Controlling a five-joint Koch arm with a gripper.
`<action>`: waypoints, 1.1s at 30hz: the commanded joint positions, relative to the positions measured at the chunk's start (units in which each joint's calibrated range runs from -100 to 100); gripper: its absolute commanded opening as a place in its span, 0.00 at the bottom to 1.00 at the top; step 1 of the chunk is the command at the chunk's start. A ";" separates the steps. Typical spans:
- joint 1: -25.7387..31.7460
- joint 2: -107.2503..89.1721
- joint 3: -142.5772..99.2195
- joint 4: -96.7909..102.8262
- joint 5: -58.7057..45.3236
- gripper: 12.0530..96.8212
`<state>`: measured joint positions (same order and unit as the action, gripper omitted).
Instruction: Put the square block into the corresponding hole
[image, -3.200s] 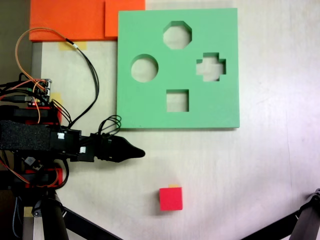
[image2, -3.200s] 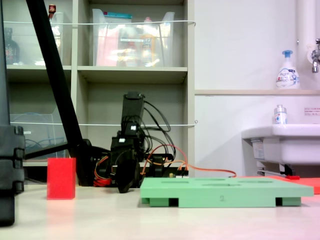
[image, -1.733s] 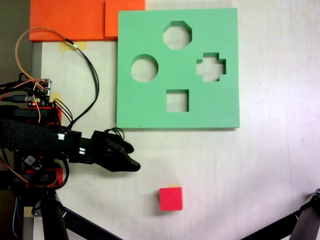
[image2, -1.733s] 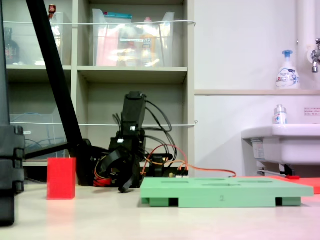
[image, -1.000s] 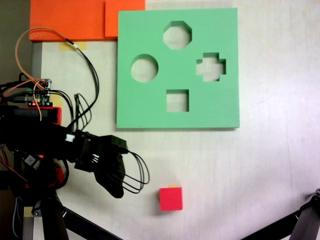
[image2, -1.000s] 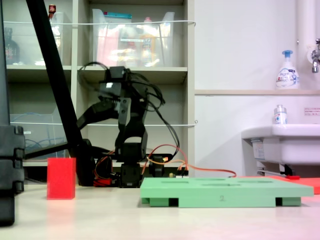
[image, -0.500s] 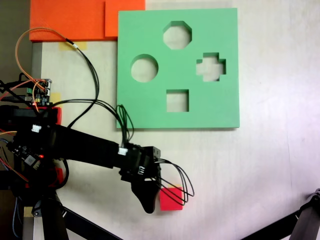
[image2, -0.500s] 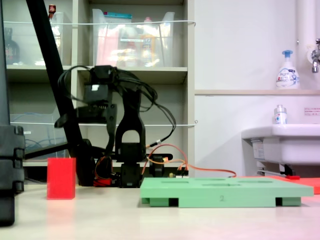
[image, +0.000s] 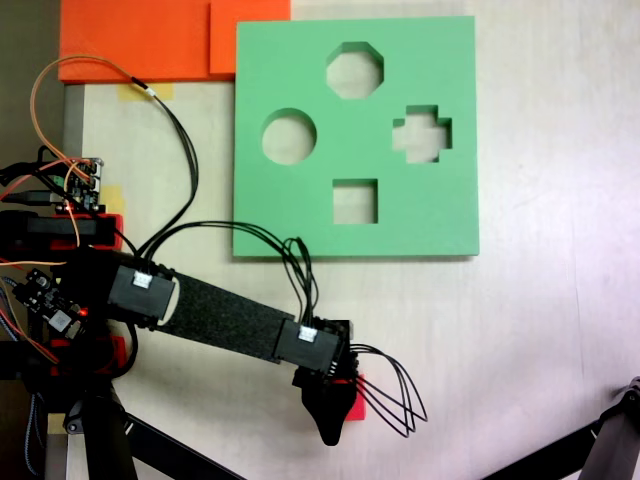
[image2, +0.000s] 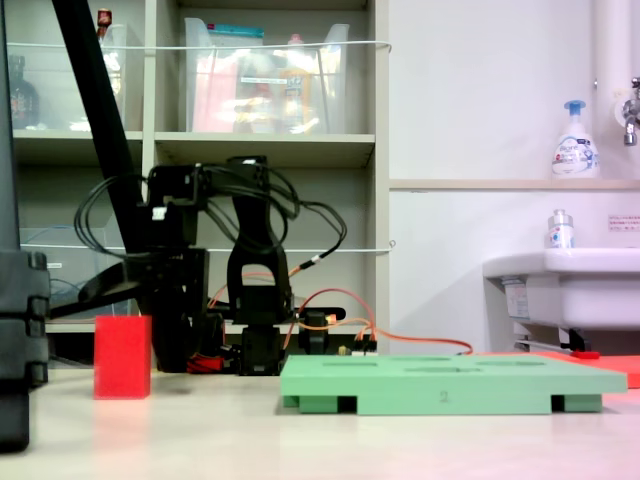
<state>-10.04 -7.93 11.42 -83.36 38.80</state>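
Note:
The square block (image: 356, 392) is a red foam cube on the table below the green board (image: 300, 60); just a red sliver of it shows to the right of the gripper. In the side-on fixed view the square block (image2: 122, 357) stands on the table at the left. The corresponding hole (image: 355, 201) is the board's lowest cut-out, well above the cube. My gripper (image: 331, 418) hangs over the cube's left part as one dark shape, so its jaws cannot be told apart. The arm (image2: 178, 290) reaches in from the left of the cube.
Orange foam sheets (image: 140, 40) lie at the top left. The arm's base, circuit board (image: 75, 185) and wires sit at the left edge. Black tripod legs (image: 160, 445) cross the bottom left, another leg (image: 610, 440) the bottom right. Round, octagonal and cross cut-outs fill the rest of the green board (image2: 450, 385).
The arm has stretched out from the left edge to the right and down, bringing the gripper from beside the base to over the red cube. Cube and board have not moved.

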 joint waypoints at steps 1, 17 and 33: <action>-0.44 0.39 3.64 1.17 -0.68 0.98; -1.51 9.19 5.13 1.36 -1.03 0.59; -1.61 10.31 4.84 -4.12 -0.59 0.14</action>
<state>-11.60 1.78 16.61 -86.59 38.36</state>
